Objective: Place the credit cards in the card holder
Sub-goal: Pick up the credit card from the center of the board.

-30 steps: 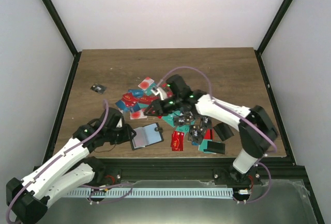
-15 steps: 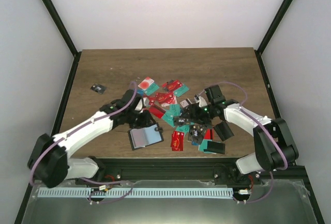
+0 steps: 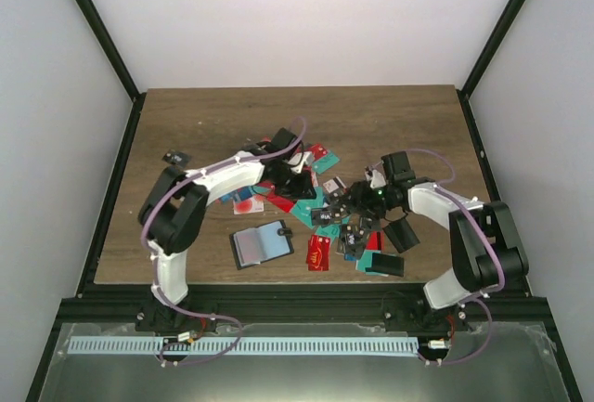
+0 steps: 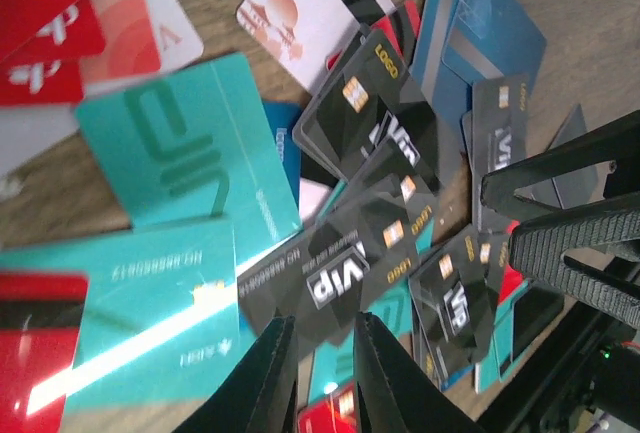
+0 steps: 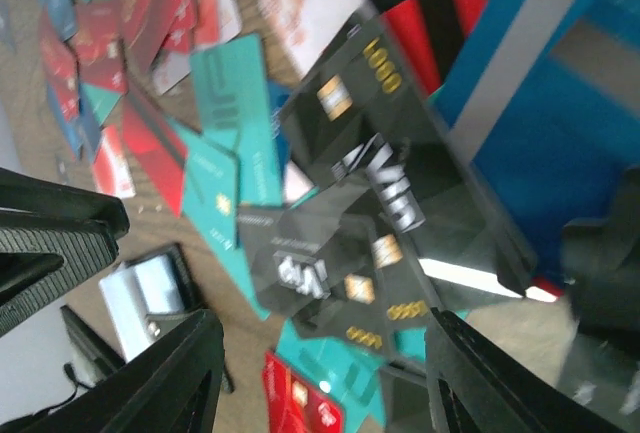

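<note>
**Item 1. Table**: brown wood board with white walls on three sides.

**Item 2. Cards**: a loose, overlapping heap at mid-table in red, teal, blue, black and white-pink. The left wrist view showed:
- black VIP cards fanned over one another at centre
- a teal card to their left, partly overlying a second teal one
- a white-pink card beyond them
- red cards in the upper-left corner
- a blue card at upper right

**Item 3. Holder**: it lay open and flat with the grey-clear pockets up. It sat near the table's front edge, just beside the heap's near-left fringe and well apart from both grippers.

**Item 4. Left gripper**: the arm reached across to the far side of the heap. The jaws were nearly together, with a thin slit between them and nothing visible in it. They were poised over the black VIP cards. The tips were clear of the cards, not touching them.

**Item 5. Right gripper**: the jaws were spread wide and held nothing. It stood above the black cards on the heap's right side, facing the left gripper, near it but apart.

**Item 6. Cases**: two plain black flat cases at the heap's right fringe, close to the right arm.

**Item 7. Black item**: small, and alone at the table's left, well apart from the heap.
</note>
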{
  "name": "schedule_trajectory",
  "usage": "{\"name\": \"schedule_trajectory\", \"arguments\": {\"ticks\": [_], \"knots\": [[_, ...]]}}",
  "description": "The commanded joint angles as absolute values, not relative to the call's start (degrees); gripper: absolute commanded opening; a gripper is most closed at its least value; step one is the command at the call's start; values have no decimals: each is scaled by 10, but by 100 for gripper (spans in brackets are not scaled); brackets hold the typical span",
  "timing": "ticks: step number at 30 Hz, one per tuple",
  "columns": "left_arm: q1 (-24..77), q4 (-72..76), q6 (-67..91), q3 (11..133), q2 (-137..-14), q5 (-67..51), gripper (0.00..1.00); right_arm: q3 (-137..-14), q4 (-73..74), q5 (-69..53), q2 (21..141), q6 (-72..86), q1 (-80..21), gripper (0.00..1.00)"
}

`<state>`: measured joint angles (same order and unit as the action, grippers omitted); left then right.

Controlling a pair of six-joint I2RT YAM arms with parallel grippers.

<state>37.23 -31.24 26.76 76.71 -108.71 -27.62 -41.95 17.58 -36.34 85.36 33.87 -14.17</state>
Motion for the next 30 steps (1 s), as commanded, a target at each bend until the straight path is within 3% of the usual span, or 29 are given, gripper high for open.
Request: {"name": "schedule_trajectory", "arguments": {"ticks": [1,9,20,30], "knots": [[375,-329,242,836,-1157,-311,17,-457,167,-342,895,308,-116,57],[377,-343,245,921,-1241,-322,13,-484,180,-327,929,277,-103,57],[385,-349,238,937,-1299,-322,12,-466,193,-323,956,243,-102,57],[390,-344,236,937,-1336,-323,11,-427,163,-431,971,222,-112,56]]}}
